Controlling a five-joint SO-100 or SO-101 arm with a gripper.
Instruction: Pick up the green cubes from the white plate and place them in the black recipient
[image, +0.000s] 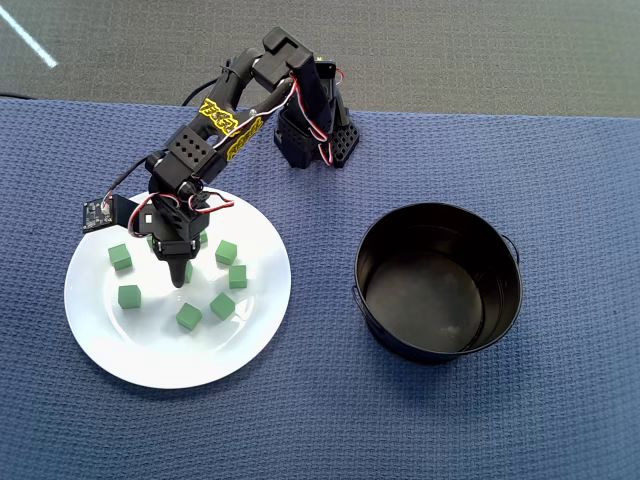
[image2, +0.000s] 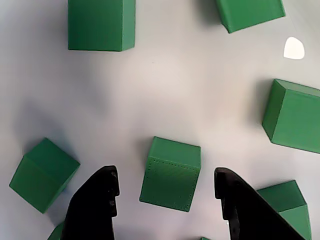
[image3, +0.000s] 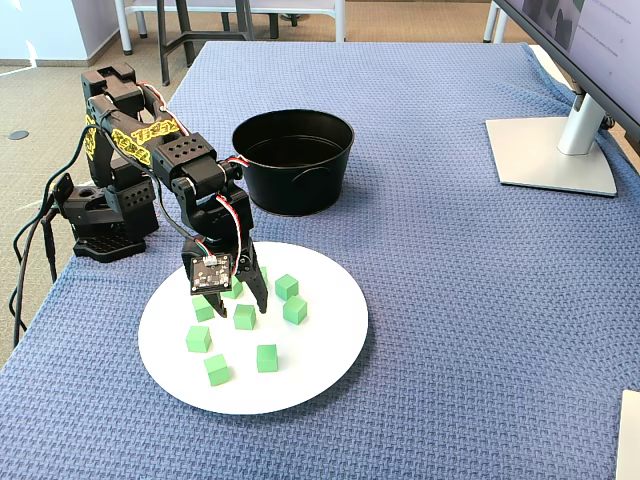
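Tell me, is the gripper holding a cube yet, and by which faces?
Nothing is held. The gripper is open over the white plate, one green cube between its fingers, gaps showing on both sides.

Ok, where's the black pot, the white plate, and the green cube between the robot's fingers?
black pot (image: 505, 300), overhead view, on its right-hand wall.
white plate (image: 170, 362), overhead view, on a bare part near its lower rim.
green cube (image2: 170, 175), wrist view, on its front face, between the open fingers.

The worktop (image3: 450, 300) is covered by a blue woven cloth (image: 500, 420). At two o'clock in the fixed view, a monitor's silver stand (image3: 552, 150) is seen resting on it.
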